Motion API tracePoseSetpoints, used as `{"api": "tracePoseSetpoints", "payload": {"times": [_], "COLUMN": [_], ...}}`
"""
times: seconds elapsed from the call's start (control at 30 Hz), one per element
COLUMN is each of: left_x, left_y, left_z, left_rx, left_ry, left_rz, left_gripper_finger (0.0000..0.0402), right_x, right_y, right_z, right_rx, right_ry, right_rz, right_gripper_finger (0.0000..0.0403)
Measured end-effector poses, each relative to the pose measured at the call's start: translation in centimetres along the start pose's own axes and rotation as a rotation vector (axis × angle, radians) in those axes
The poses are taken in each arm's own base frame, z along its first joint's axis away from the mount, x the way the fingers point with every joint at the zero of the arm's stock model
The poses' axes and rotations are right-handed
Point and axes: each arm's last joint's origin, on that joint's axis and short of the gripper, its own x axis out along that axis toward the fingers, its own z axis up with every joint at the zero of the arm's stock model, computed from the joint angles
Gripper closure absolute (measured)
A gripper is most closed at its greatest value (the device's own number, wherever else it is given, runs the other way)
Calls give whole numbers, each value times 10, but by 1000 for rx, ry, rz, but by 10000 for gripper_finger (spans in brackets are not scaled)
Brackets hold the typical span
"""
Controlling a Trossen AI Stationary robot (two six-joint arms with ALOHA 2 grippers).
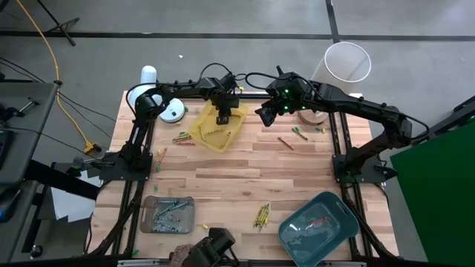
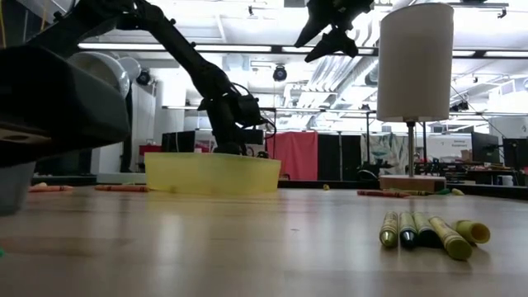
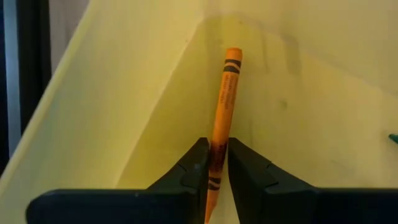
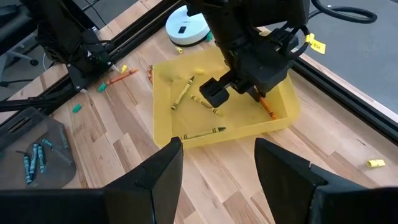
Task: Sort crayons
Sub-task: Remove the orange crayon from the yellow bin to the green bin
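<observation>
The left wrist view is filled by the yellow tray [image 3: 124,93], into whose corner an orange crayon [image 3: 224,106] is pointed, and this crayon is clamped between the two dark fingers [image 3: 186,171] of the left gripper [image 3: 217,165]. In the high view the left gripper [image 1: 223,116] is seen lowered into the yellow tray [image 1: 236,127] at the table's far side, near a white round object [image 1: 173,113]. From the right wrist view, the orange crayon [image 4: 266,107] is shown slanting beneath that gripper toward the tray floor, and several yellow-olive crayons [image 4: 202,134] are found lying loose inside the tray.

The right gripper [image 1: 267,113] is held raised above the wooden table [image 1: 223,178], just beside the yellow tray, with its jaws partly open and nothing between them; its fingers [image 4: 158,171] are seen apart in its own wrist view.

Blue crayons [image 1: 167,210] are gathered in the grey tray [image 1: 148,222] at the near left, and a red one [image 1: 318,221] is laid in the teal tray [image 1: 338,208] at the near right. A cluster of yellow-green crayons [image 1: 261,215] is left on the table between those two trays, and is shown side by side in the low view [image 2: 429,231]. More loose crayons [image 1: 286,142] are scattered on the wood by the right arm, near a white lamp [image 1: 346,63].
</observation>
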Motion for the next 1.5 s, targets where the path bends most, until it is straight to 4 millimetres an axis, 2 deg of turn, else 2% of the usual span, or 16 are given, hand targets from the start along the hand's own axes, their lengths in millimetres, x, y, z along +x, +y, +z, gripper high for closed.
{"api": "tracePoseSetpoints", "payload": {"times": [0.13, 0.23, 0.37, 0.43, 0.57, 0.73, 0.8, 0.93, 1.03, 1.13, 1.27, 1.37, 1.5], "left_x": [1, 2, -12, -29, -79, -144, -166, -192, -205, -211, -227, -233, -238], "left_y": [-2, -6, -9, -9, -4, -4, -12, -40, -63, -83, -100, -108, -112], "left_z": [2, 6, 10, 10, 8, -7, -17, -34, -43, -41, -25, -16, -12], "left_rx": [8, 20, -1, -30, -112, -246, -261, -261, -263, -269, -271, -265, -255], "left_ry": [17, 36, 12, -5, -142, -401, -498, -675, -821, -986, -1219, -1303, -1354], "left_rz": [20, 55, 84, 83, 56, -45, -70, -45, -10, 0, -5, -17, -23], "left_gripper_finger": [354, 384, 397, 399, 400, 401, 401, 401, 401, 401, 401, 401, 401], "right_x": [0, 0, 0, 0, 0, 0, 0, -1, -2, 0, 15, 21, 18], "right_y": [0, 0, 0, 0, 1, 2, 1, -2, -3, 0, 4, 4, 5], "right_z": [0, 0, 0, 1, 3, 3, -1, -13, -16, -8, 17, 37, 55], "right_rx": [0, 0, -17, -37, -76, -157, -186, -239, -260, -288, -317, -300, -291], "right_ry": [0, 0, -1, -6, -35, -27, 17, 157, 190, 103, -125, -306, -494], "right_rz": [0, 0, 0, 2, 13, 24, 39, 63, 68, 121, 187, 249, 318], "right_gripper_finger": [210, 210, 210, 210, 210, 210, 210, 210, 210, 210, 210, 210, 210]}}
